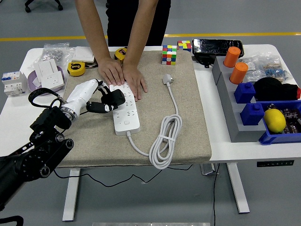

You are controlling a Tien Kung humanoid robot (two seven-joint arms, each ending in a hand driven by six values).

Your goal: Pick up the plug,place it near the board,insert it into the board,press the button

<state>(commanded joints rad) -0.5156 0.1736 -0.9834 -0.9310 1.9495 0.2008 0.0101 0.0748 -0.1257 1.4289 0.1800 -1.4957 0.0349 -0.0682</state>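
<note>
A white power strip [125, 110] lies lengthwise on the beige mat [188, 117]. Its cable loops in a coil [164, 141] and ends in a white plug [167, 79] lying on the mat, right of the strip's far end. My left hand [111, 101] has black fingers, bent around a black plug. It hovers at the strip's left edge near its middle. A person's two hands [124, 75] press flat on the strip's far end. The strip's button [126, 123] sits near its close end. My right arm is out of view.
A yellow tape measure [76, 68], a purple bowl with white sockets [47, 77] and a breaker [13, 82] sit at the left. Cubes [169, 54] stand at the mat's far edge. Grey and blue bins [263, 108] with a lemon and orange cups fill the right.
</note>
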